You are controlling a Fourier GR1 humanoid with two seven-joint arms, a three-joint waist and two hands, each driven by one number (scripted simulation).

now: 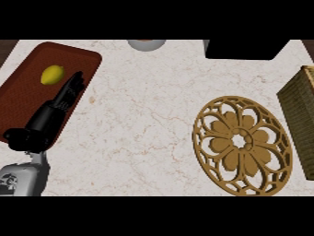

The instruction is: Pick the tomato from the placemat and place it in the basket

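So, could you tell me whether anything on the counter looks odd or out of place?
Yes: the small round fruit on the dark red placemat is yellow, more lemon than tomato. The left hand reaches beside it, fingers straight. The woven basket is at the right edge.

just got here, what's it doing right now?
The left hand is stretched out over the red-brown placemat, fingers straight, tips just right of the small yellow fruit and not yet around it. The wicker basket sits at the counter's right edge, beyond a round wooden trivet. The right hand is out of view.
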